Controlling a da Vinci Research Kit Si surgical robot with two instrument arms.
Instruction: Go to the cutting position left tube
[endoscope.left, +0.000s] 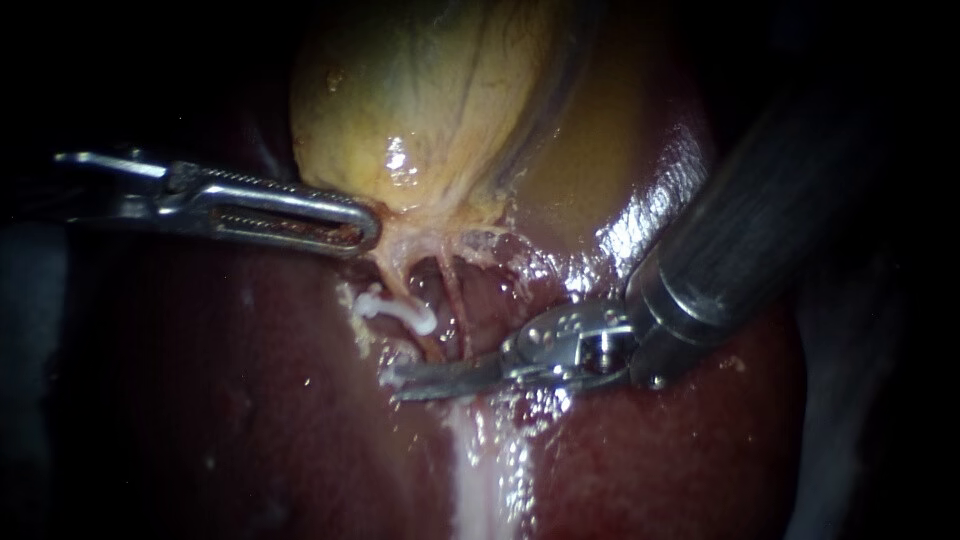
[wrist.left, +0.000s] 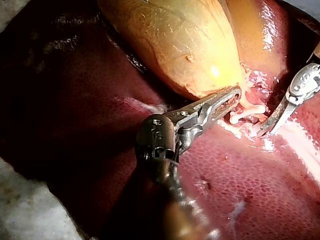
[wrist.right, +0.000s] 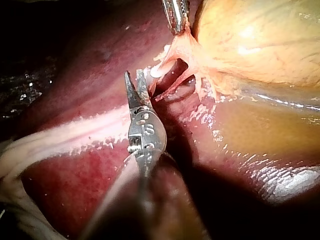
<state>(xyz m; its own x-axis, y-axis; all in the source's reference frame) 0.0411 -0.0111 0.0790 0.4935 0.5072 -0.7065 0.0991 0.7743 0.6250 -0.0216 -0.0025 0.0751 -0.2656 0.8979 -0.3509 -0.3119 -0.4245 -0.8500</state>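
My right instrument (endoscope.left: 415, 385), nearest, lies across the liver (endoscope.left: 250, 420), jaws a sliver apart and holding nothing, tips just below the left tube (endoscope.left: 388, 272). That thin, pale strand runs nearly upright, from the gallbladder (endoscope.left: 420, 100) downward, with a white clip (endoscope.left: 400, 312) across it. Beyond, my left instrument (endoscope.left: 355, 232) clamps the gallbladder's neck.
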